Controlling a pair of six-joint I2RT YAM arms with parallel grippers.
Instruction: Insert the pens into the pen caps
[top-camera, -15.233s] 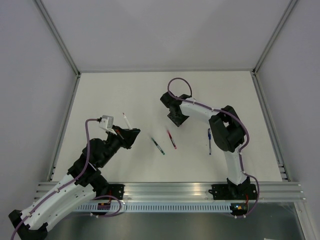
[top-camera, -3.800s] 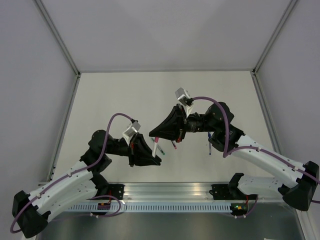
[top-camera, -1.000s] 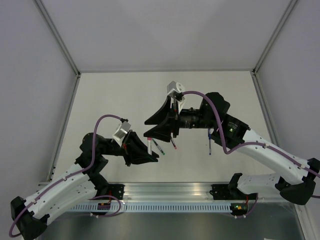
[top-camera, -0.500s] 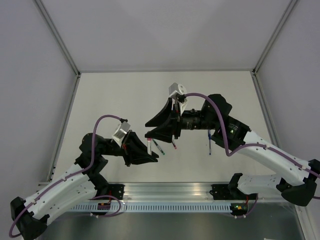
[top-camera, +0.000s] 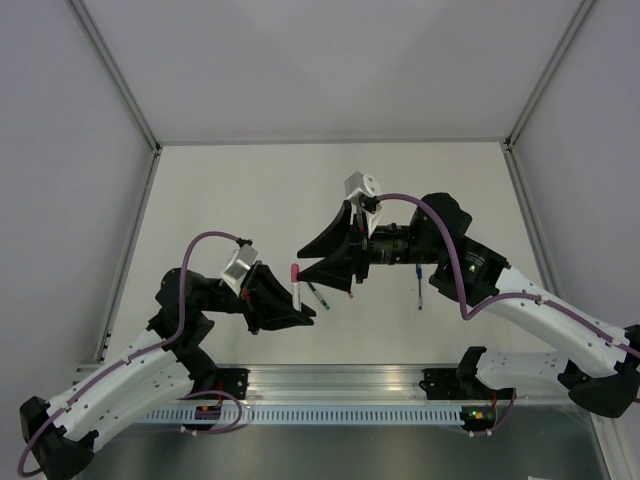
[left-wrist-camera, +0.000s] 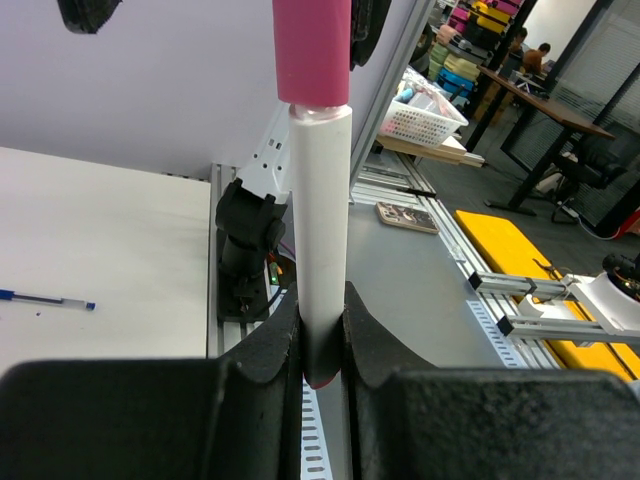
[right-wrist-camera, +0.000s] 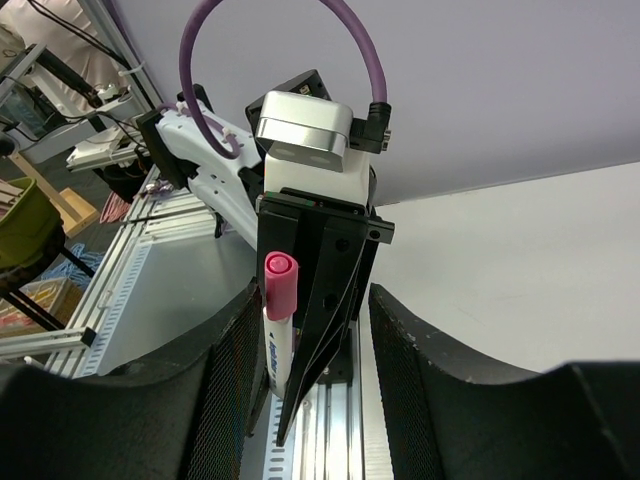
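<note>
My left gripper (top-camera: 302, 310) is shut on a white pen (top-camera: 298, 292) that points up and away with a pink pen cap (top-camera: 294, 271) on its end. In the left wrist view the pen (left-wrist-camera: 320, 230) stands clamped between the fingers, with the cap (left-wrist-camera: 312, 50) at the top. My right gripper (top-camera: 304, 266) faces it, open, its fingertips just right of the cap and holding nothing. The right wrist view has the cap (right-wrist-camera: 280, 285) near the left finger (right-wrist-camera: 235, 370). A green-ended pen (top-camera: 319, 296), a red pen (top-camera: 347, 289) and a blue pen (top-camera: 419, 288) lie on the table.
Both arms meet over the near middle of the white table (top-camera: 250, 190). An aluminium rail (top-camera: 340, 380) runs along the near edge, and grey walls close off the other sides. The blue pen (left-wrist-camera: 48, 299) also lies on the table in the left wrist view.
The right gripper has drawn back slightly to the right. The pen's pink-capped end now shows clear of its fingertips. The left gripper keeps its hold.
</note>
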